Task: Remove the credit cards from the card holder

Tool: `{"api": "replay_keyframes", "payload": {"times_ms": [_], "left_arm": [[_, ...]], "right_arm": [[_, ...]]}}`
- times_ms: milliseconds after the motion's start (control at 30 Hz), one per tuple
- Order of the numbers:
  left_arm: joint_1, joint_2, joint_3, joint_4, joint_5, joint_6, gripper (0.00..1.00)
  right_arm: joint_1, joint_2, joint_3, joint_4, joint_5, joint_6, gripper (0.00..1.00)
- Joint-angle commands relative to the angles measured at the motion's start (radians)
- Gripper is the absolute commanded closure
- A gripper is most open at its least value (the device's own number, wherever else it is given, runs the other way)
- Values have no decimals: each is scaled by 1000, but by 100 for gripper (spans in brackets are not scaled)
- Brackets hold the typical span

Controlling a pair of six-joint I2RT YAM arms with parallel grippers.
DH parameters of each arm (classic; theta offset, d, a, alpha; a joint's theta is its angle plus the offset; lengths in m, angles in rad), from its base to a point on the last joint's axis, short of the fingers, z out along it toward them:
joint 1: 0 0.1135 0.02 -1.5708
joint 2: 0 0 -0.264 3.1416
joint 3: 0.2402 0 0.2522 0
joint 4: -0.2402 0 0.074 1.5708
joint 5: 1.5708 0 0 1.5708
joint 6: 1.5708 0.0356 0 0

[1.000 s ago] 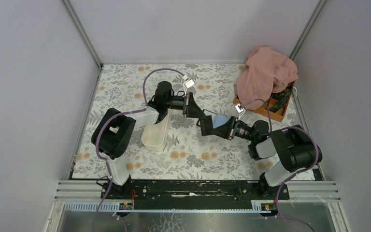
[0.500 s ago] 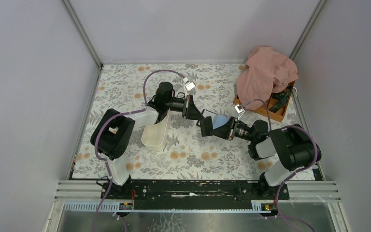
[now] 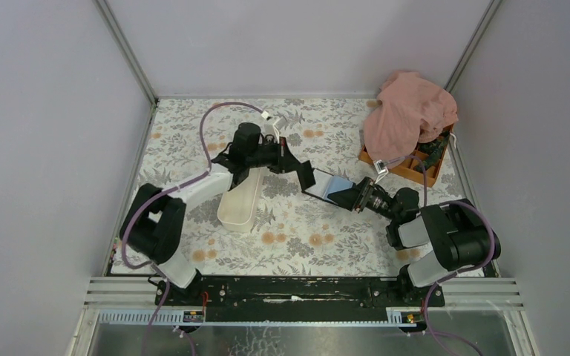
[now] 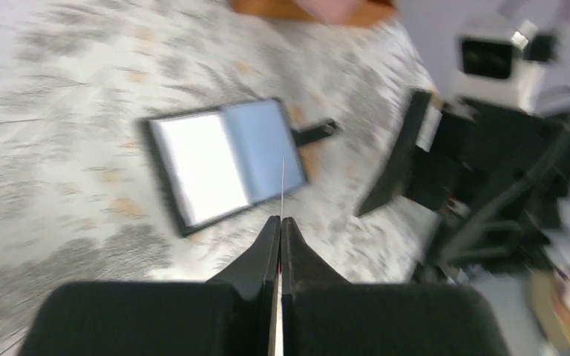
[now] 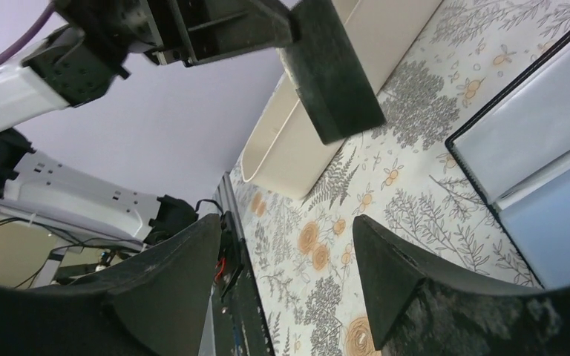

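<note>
In the middle of the flowered surface [image 3: 304, 237], the card holder [image 3: 330, 187] lies open with its bluish-grey inner face up, between the two tools. The left tool [image 4: 280, 221] is clenched on a thin card [image 4: 282, 189], seen edge-on, just beside the holder. The right tool [image 5: 289, 274] is released, its jaws wide apart and grasping nothing. The white tray [image 3: 241, 204] stands near the left arm.
</note>
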Motion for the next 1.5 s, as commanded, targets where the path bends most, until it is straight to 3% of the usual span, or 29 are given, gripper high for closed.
{"api": "replay_keyframes", "payload": {"times_ms": [0,200,400,633,767,1167,1467], "left_arm": [[7,-133,45,-231,-483,92,100],[6,-289,-14,-230,-782,138,100],[7,-293,-3,-267,-1020,232,100],[4,-271,-91,-72,-1181,334,100],[6,-244,-142,90,-1193,403,100],[25,-43,-109,262,-1171,516,100],[96,-3,-149,379,-1013,562,100]], "right_arm": [[-6,-61,10,-61,43,-80,27],[-5,-74,18,-113,47,-100,28],[-5,6,24,-16,21,-46,28],[-5,121,43,136,-25,46,28],[-5,135,47,134,-21,51,30],[-5,138,46,135,-28,45,32],[-4,151,49,137,-33,45,33]]}}
